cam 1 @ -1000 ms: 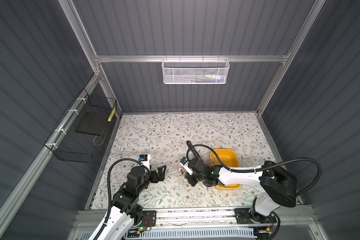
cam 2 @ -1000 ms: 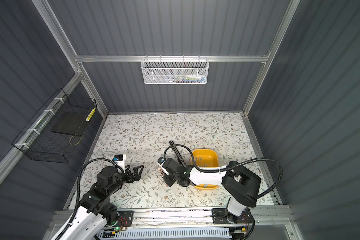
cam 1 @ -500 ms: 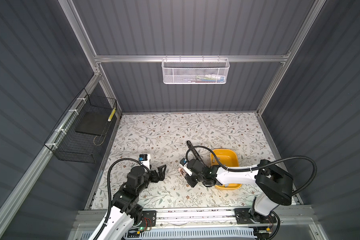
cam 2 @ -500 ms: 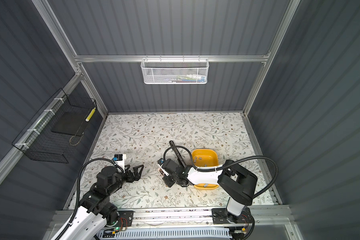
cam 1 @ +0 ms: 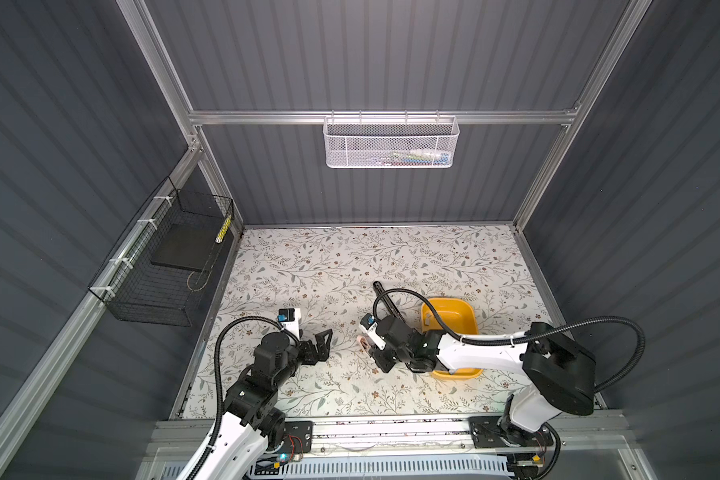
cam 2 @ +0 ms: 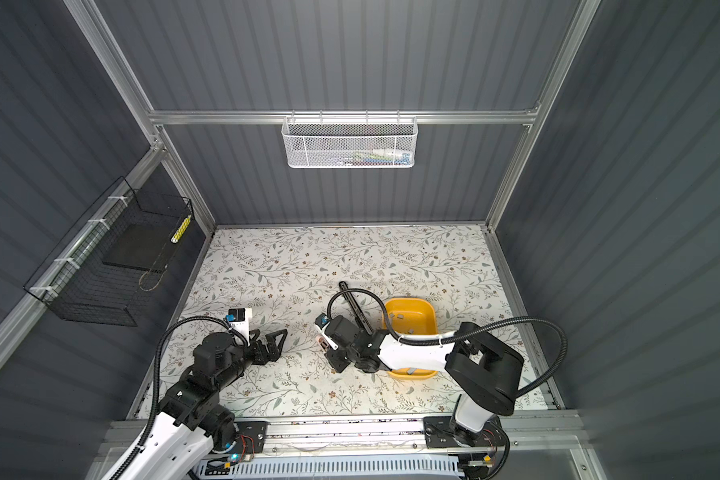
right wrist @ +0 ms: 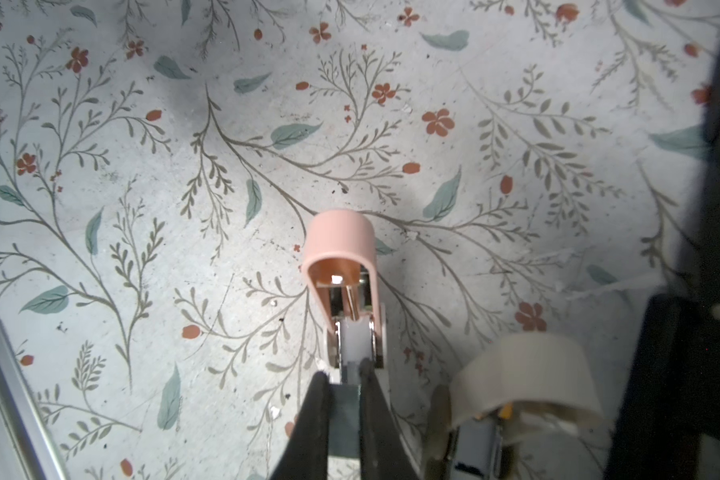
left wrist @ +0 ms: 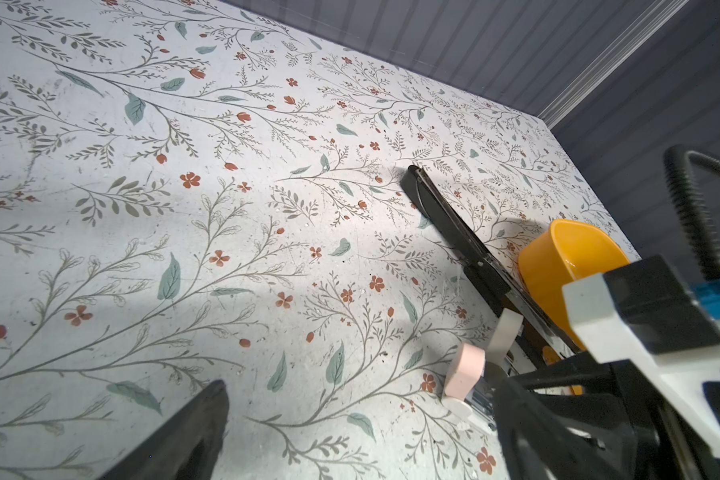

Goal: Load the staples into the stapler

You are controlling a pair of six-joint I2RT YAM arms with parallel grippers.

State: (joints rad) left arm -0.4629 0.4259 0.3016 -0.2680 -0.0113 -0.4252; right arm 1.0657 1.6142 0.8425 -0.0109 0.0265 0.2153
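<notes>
Staples (right wrist: 352, 345), flat and grey, reach from right tool (right wrist: 342, 370) into rounded pink stapler (right wrist: 339, 241).

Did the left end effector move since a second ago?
No. The left end effector hangs open at the same spot above the flowery table, just as far from the yellow bowl as in the earlier top views.
</notes>
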